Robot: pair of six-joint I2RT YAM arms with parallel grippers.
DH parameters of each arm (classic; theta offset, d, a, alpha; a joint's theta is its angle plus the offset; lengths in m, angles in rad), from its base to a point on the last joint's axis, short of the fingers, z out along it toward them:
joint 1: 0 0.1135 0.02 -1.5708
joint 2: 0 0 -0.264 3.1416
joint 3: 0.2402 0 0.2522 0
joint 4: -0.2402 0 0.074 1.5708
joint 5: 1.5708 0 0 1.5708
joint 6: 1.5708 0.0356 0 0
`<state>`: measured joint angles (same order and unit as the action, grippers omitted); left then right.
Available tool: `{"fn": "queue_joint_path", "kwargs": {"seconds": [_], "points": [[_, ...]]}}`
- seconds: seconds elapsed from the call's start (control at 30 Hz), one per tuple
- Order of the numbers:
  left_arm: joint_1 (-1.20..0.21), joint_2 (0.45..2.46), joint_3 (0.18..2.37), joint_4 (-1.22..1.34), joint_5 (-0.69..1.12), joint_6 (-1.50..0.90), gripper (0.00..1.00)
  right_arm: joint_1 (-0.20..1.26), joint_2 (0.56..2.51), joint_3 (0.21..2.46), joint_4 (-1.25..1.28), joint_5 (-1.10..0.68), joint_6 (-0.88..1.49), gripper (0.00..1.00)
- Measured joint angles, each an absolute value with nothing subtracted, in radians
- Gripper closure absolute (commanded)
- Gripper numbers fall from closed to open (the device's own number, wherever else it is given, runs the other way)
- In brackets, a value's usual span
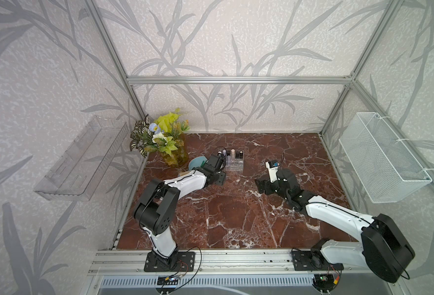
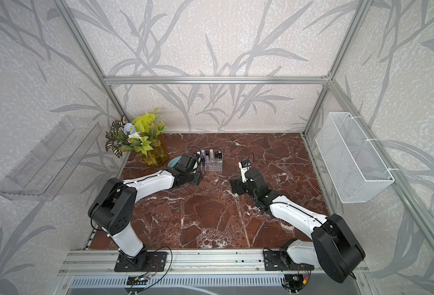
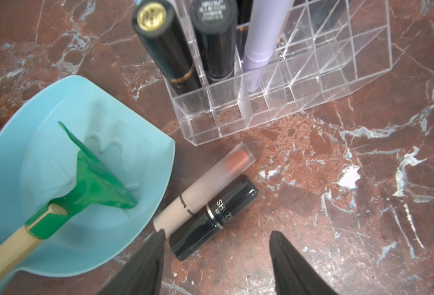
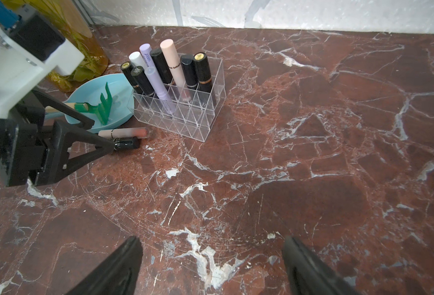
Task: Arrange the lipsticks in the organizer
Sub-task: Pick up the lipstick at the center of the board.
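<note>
Left wrist: lettering on black lipstick (image 3: 213, 217)

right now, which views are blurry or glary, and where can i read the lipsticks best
Left wrist view: print on the lying black lipstick is readable, but the organizer's clear walls throw white glints. Right wrist view: the lying pale pink lipstick is smeared at its red end. In both top views the lipsticks are too small to read.

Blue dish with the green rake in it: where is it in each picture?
Top view: blue dish partly behind the left arm.
Top view: dish beside the vase.
Left wrist: large, holding the rake.
Right wrist: between vase and organizer, at.
Shared landmark: the clear organizer next to it.
</note>
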<state>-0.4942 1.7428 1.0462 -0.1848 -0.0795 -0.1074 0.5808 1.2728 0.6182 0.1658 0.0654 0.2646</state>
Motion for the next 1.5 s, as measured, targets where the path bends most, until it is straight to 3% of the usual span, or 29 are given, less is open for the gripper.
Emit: {"fn": "queue_joint_path", "kwargs": {"seconds": [0.23,1.33,1.5], "points": [[-0.488,1.795,1.079,-0.201,-0.039,-0.104,0.43,0.581,1.273,0.618,0.155,0.060,0.265,0.10],[-0.494,1.859,1.081,-0.236,0.003,-0.103,0.45,0.581,1.273,0.618,0.151,0.058,0.265,0.10],[-0.503,1.863,1.092,-0.253,0.006,-0.103,0.54,0.581,1.273,0.618,0.150,0.058,0.266,0.10]]}}
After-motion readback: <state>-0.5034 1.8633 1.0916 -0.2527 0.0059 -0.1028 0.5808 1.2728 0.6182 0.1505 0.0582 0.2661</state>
